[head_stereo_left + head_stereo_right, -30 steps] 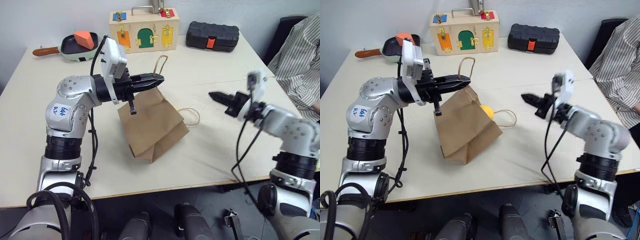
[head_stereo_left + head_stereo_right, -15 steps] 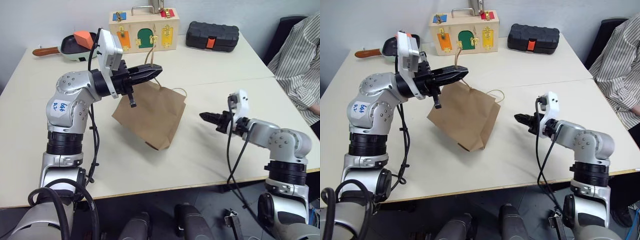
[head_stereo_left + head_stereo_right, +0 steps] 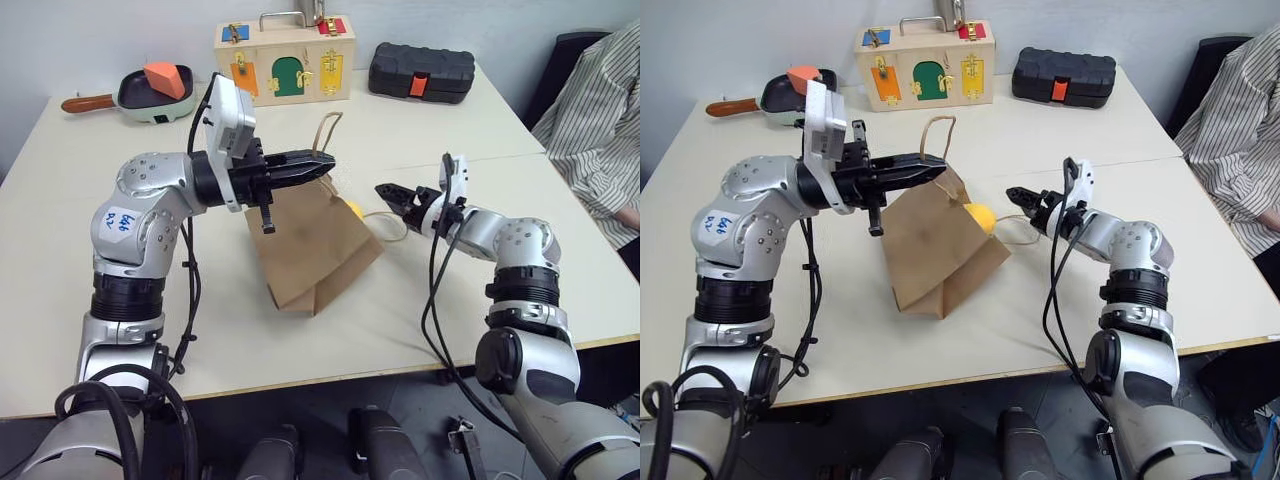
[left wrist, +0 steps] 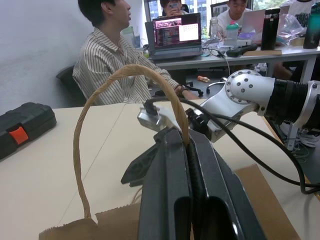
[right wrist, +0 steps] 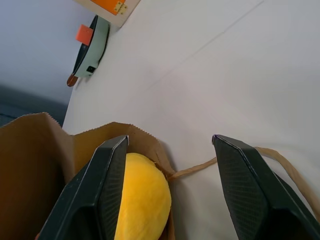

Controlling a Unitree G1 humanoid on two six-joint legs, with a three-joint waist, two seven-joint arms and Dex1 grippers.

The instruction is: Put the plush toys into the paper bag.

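Observation:
The brown paper bag hangs tilted over the middle of the table, its lower end resting on the tabletop. My left gripper is shut on one of the bag's cord handles and holds the mouth up. A yellow plush toy sits in the bag's mouth, half inside. My right gripper is open just to the right of the mouth. In the right wrist view its fingertips straddle the bag's edge, one beside the yellow toy without touching it.
The bag's second handle lies loose on the table under my right gripper. At the back stand a wooden box with coloured doors, a black case and a frying pan with an orange wedge. A person in a striped shirt sits at the right.
My right gripper has come down and leftward to the bag's mouth and opened. The bag swung up and left, then settled back. My left gripper still holds the handle.

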